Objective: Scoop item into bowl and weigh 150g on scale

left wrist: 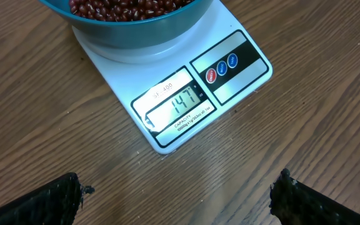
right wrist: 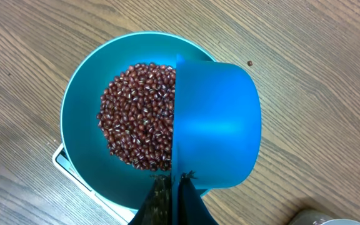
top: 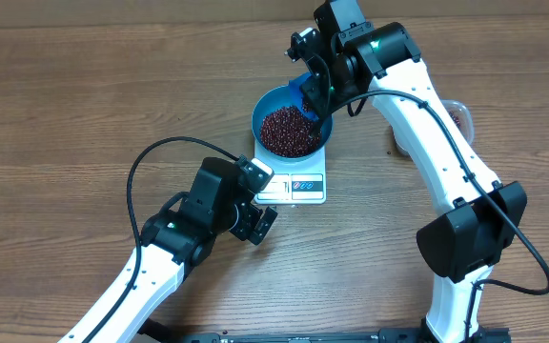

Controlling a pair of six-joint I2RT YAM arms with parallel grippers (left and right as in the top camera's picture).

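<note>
From overhead: a deep, bright blue bowl (top: 261, 122) on the flat white scale (top: 298, 188), near the middle of the wooden table (top: 65, 114), wider than the platform under it. Inside, a loose maroon heap of tiny red-brown beans (top: 287, 133), covering the bottom. Above the far right rim, the right gripper (top: 315, 92), clamped tight on the handle of a small blue scoop (top: 305, 95). Just beside the scale's display edge, the left gripper (top: 265, 197), spread fully wide, holding nothing. Partly behind the right arm, a clear tub (top: 459, 114).

Through the left wrist: the scale's near edge up close, with a display (left wrist: 179, 105) reading 147 and three small round buttons (left wrist: 222, 68) beside it. Glossy underside of the bowl along the top edge, beans showing above the rim. Two black fingertips (left wrist: 49, 200) in the bottom corners, far apart, touching nothing.

Through the right wrist: straight down into the bowl. Smooth glossy inside, beans heaped left of centre, each dark with a pale glint. Scoop tipped on its side over the right half, mouth toward the heap, contents hidden. Dark fingers (right wrist: 167, 200) pressed together on the handle at the bottom edge. Two stray beans (right wrist: 249, 63) on the table beyond the rim.
</note>
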